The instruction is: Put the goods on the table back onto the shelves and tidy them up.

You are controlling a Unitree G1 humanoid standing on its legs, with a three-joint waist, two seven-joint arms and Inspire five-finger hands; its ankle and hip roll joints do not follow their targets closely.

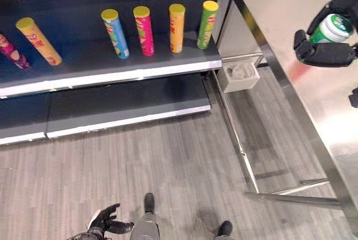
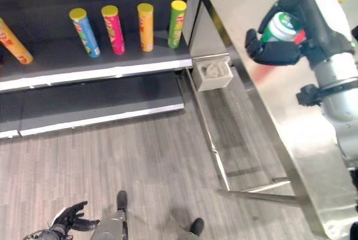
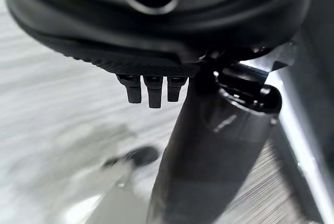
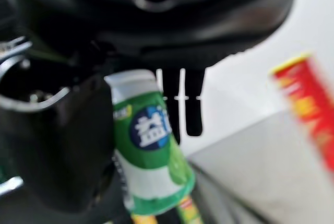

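So, biggest thing first — the dark shelf (image 1: 112,61) sits off to my left with a row of tall tubes (image 1: 145,30) standing on it, and the steel table (image 1: 291,22) runs along my right. My right hand (image 1: 330,50) is over that table with its fingers curled tight round the green-and-white bottle (image 1: 334,27), which looks lifted clear of the top. A red tube (image 4: 308,114) is on the table beside it. My left hand (image 1: 103,223) hangs low by the floor, fingers loose and spread, holding nothing.

What worries me: the grip looks high on the bottle, so a fast swing toward the shelf could let it slip — and placing it carelessly among those tubes could topple one.
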